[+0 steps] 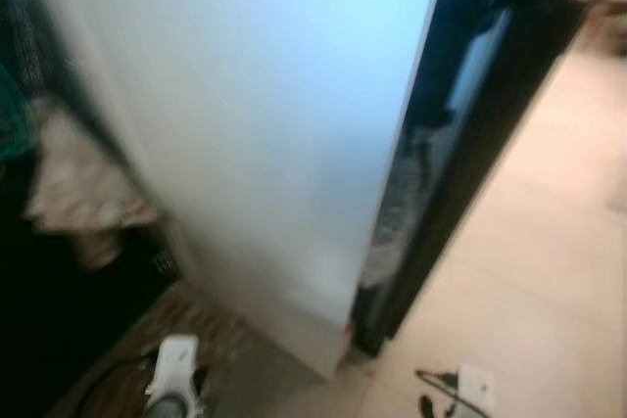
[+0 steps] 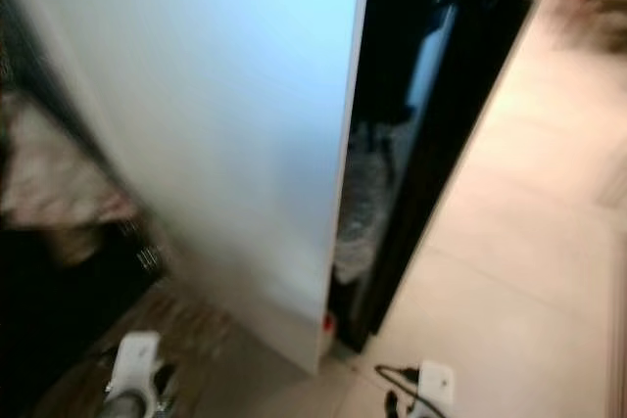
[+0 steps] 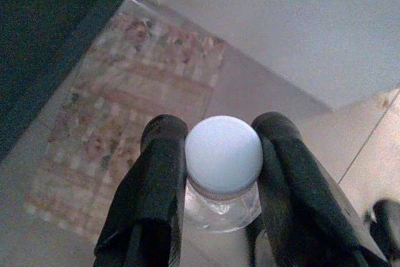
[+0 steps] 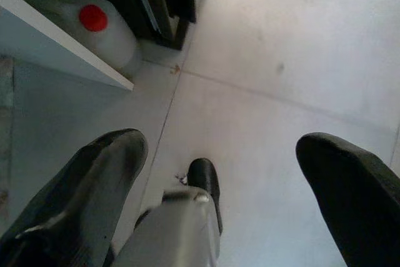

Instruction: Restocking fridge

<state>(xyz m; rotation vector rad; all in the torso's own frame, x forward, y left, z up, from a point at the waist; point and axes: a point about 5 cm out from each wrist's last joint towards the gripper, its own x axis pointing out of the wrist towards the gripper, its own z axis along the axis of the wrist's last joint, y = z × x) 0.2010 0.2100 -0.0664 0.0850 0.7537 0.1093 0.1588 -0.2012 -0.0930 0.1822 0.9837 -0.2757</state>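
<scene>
My left gripper (image 3: pixel 220 137) is shut on a clear bottle (image 3: pixel 223 154) with a white cap, held upright between both black fingers (image 3: pixel 156 179) over the floor. The fridge's white door (image 1: pixel 265 124) stands open right in front of me, seen at an angle, with the dark fridge interior (image 1: pixel 460 95) behind its right edge. My right gripper (image 4: pixel 222 148) hangs open over pale floor tiles with nothing between its fingers. A translucent jug with a red cap (image 4: pixel 94 20) sits low behind the door's bottom edge.
A patterned rug (image 3: pixel 125 123) lies on the floor left of the door. Dark furniture with a pale crumpled cloth (image 1: pixel 78 193) stands on the left. Pale tiled floor (image 1: pixel 549 242) stretches to the right. The eye views are blurred.
</scene>
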